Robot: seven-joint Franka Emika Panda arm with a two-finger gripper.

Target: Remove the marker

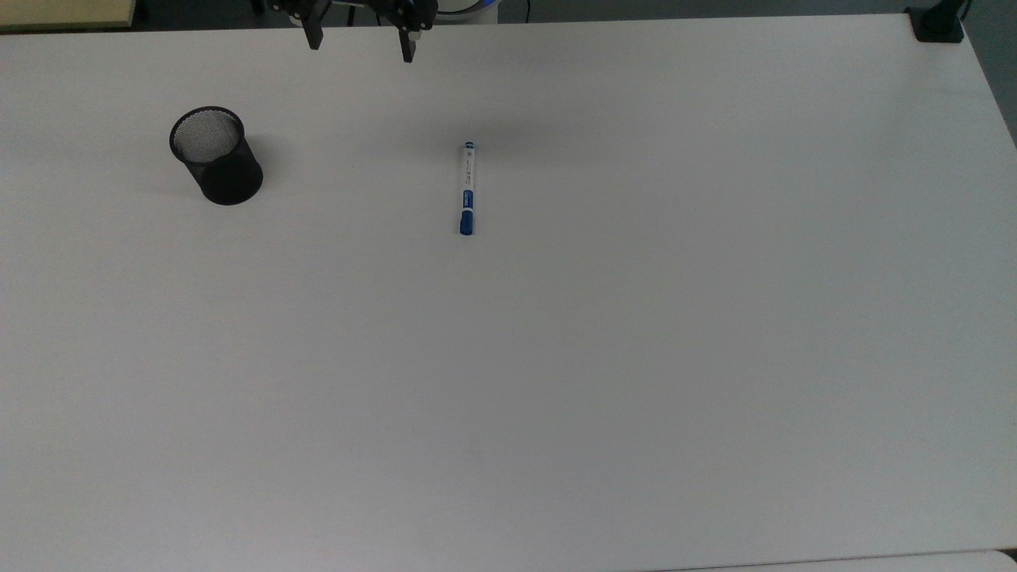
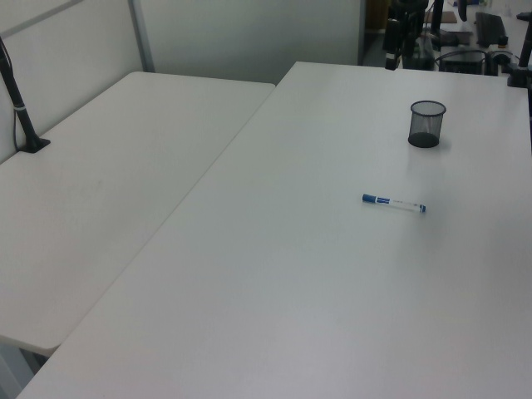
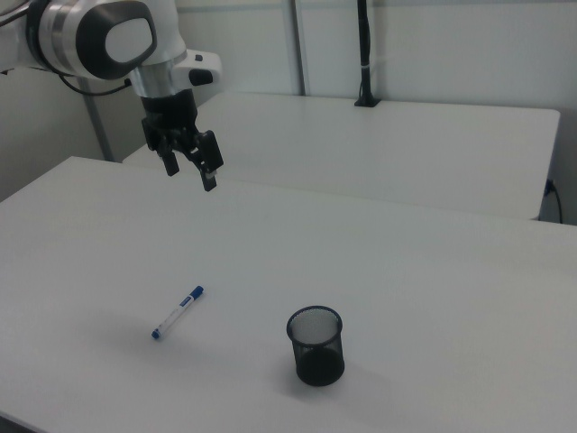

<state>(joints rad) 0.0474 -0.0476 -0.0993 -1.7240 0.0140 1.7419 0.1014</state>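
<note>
The marker [image 1: 466, 188] lies flat on the white table [image 1: 556, 357], white barrel with its blue cap toward the top view's bottom. It also shows as a marker [image 2: 393, 203] in the left view and a marker [image 3: 178, 312] in the right view. My gripper [image 1: 361, 44] hangs open and empty high above the table's far edge, well away from the marker. In the right view the gripper [image 3: 190, 171] floats above the table with its fingers spread. The gripper [image 2: 391, 60] in the left view is at the far end.
A black mesh cup [image 1: 215, 156] stands upright on the table, to the top view's left of the marker; cup [image 3: 316, 345] is near the right view's bottom. A second white table [image 2: 100, 183] adjoins in the left view. A black clamp [image 1: 937, 24] sits at the corner.
</note>
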